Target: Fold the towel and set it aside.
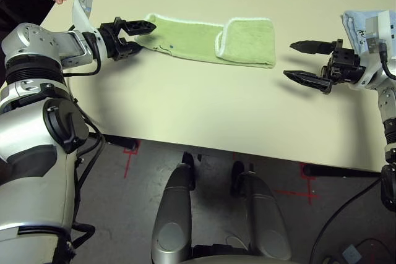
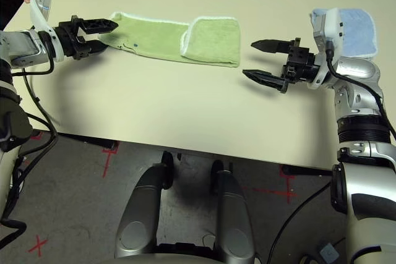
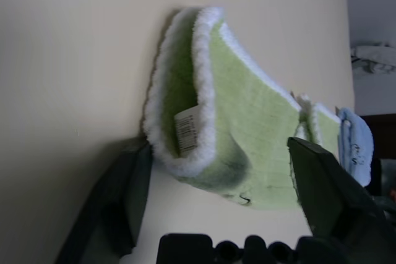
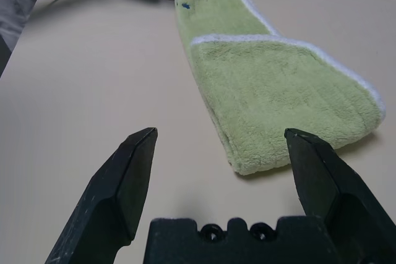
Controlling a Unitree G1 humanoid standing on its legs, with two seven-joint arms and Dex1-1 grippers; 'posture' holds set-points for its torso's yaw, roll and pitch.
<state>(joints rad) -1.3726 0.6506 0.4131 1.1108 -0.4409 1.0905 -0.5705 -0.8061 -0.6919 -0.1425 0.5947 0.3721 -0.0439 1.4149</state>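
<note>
Towel [image 1: 210,40] lies as a long strip, its 3 o'clock end folded over; final fold remains. Left gripper [image 1: 137,36] straddles the 9 o'clock end, jaws apart. Right gripper [image 1: 309,61] gapes empty, nearby.

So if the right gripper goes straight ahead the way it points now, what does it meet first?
Most likely the folded end of the green towel. The right gripper stands open, apart from it, with only bare table between; its height over the table is hard to judge.
</note>
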